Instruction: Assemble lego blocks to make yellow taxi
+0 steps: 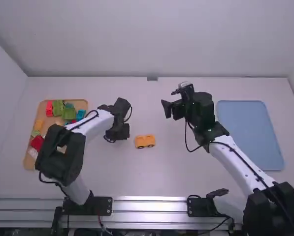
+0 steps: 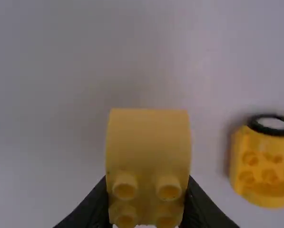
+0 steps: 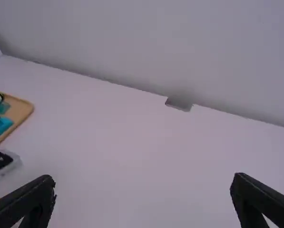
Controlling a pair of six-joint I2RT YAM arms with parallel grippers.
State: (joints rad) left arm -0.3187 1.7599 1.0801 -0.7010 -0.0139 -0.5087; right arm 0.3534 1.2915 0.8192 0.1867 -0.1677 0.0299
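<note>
My left gripper [image 1: 118,132] is low over the table, just left of the orange-yellow wheeled car base [image 1: 145,141]. In the left wrist view that gripper [image 2: 146,209] is shut on a yellow block [image 2: 148,142] with a curved top and studs. The car base [image 2: 265,166], a yellow studded piece with a black-rimmed round part, lies beside it, apart from the held block. My right gripper [image 1: 170,109] is held over the table's middle right, and in the right wrist view the right gripper [image 3: 144,190] stands wide open with nothing between its fingers.
A wooden tray [image 1: 28,160] with red, green, blue and yellow blocks lies at the left, partly behind the left arm. A blue tray [image 1: 250,132] lies at the right, beside the right arm. A small grey piece [image 1: 152,78] is at the table's back edge.
</note>
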